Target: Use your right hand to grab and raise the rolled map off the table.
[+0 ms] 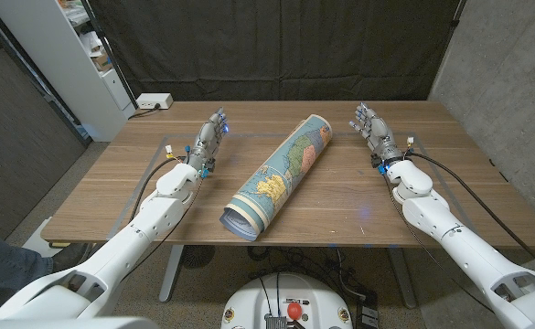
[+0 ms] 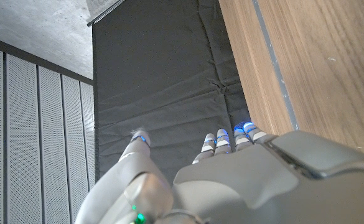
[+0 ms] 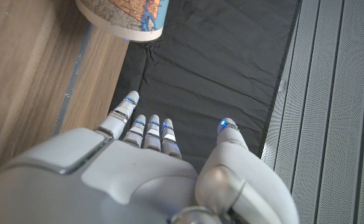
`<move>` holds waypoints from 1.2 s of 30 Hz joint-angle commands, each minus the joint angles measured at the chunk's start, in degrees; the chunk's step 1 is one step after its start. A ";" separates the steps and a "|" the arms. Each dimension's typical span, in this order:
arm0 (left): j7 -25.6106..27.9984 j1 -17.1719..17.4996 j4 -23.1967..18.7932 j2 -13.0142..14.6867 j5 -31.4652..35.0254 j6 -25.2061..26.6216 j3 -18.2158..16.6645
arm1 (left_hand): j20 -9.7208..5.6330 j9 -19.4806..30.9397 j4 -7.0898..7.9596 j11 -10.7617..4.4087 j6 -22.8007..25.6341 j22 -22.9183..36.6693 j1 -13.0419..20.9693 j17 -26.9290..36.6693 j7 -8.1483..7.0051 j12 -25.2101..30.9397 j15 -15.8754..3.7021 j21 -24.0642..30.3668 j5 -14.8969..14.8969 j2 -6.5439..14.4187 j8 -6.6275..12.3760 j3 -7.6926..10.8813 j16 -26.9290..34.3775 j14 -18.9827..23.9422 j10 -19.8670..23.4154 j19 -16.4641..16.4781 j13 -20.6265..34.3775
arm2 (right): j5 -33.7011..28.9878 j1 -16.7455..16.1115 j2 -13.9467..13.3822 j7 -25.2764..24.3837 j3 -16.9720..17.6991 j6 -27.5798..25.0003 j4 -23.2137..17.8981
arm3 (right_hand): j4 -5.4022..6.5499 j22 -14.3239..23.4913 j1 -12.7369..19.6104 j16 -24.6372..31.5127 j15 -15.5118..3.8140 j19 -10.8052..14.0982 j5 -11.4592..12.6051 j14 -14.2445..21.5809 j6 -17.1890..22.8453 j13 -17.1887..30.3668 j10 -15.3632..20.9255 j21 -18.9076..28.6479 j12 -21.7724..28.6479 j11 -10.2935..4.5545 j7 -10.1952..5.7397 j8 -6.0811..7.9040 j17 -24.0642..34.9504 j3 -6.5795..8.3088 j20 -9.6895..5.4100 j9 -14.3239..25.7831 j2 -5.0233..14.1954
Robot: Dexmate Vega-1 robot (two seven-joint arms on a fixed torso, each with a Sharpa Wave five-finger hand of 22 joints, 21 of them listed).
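A rolled map (image 1: pixel 278 175) printed in blue, green and orange lies diagonally across the middle of the wooden table (image 1: pixel 340 210); its open end points toward the front edge. One end of the rolled map (image 3: pixel 124 15) shows in the right wrist view beyond the fingertips. My right hand (image 1: pixel 374 133) stands to the right of the map's far end, apart from it, fingers straight and holding nothing. My left hand (image 1: pixel 209 139) stands to the left of the map, also clear of it, fingers extended with nothing in them.
A white power strip (image 1: pixel 154 101) sits at the table's back left corner. A white shelf unit (image 1: pixel 75 55) stands behind the left side. A black curtain (image 1: pixel 276 46) hangs behind the table. Cables run along both forearms.
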 commanded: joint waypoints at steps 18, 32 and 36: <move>-0.94 -0.76 0.56 0.46 -0.12 0.89 0.13 | 0.49 0.25 -0.46 -0.18 0.35 0.24 0.05 0.23 0.10 0.34 -0.05 -0.68 0.18 0.64 0.37 0.08 0.28 -0.43 -0.19 -2.90 0.17 | -2.47 0.65 0.04 0.28 -0.46 3.36 -0.19 | -0.54 0.30 1.03 0.21 -0.14 0.49 0.38 0.55 0.77 0.29 0.69 0.62 0.57 -0.39 -0.51 0.60 0.00 0.58 0.06 0.28 -0.21; -1.10 -0.52 0.29 0.86 -0.29 0.76 -0.19 | 0.60 0.25 -0.69 -0.19 0.54 0.26 -0.01 0.23 0.12 0.41 -0.06 -1.05 0.17 0.79 0.42 0.01 0.32 -0.30 -0.02 -2.61 0.16 | -3.82 0.75 0.01 0.59 -0.92 5.07 -0.40 | -0.77 0.29 1.46 0.51 -0.56 1.70 0.49 1.55 0.97 0.31 1.28 1.00 0.73 -0.83 -0.80 0.62 -0.03 0.80 -0.17 0.29 -0.12; -1.04 -0.48 0.17 0.92 -0.22 0.75 -0.19 | 0.59 0.25 -0.73 -0.23 0.59 0.26 -0.02 0.23 0.13 0.41 -0.09 -1.12 0.17 0.82 0.44 0.00 0.32 -0.29 -0.02 -2.58 0.16 | -4.68 0.58 -0.35 0.29 -1.03 5.46 -0.92 | -0.81 0.29 1.53 0.55 -0.64 1.89 0.51 1.70 1.07 0.32 1.39 1.04 0.74 -0.79 -0.93 0.64 -0.03 0.83 -0.30 0.29 -0.11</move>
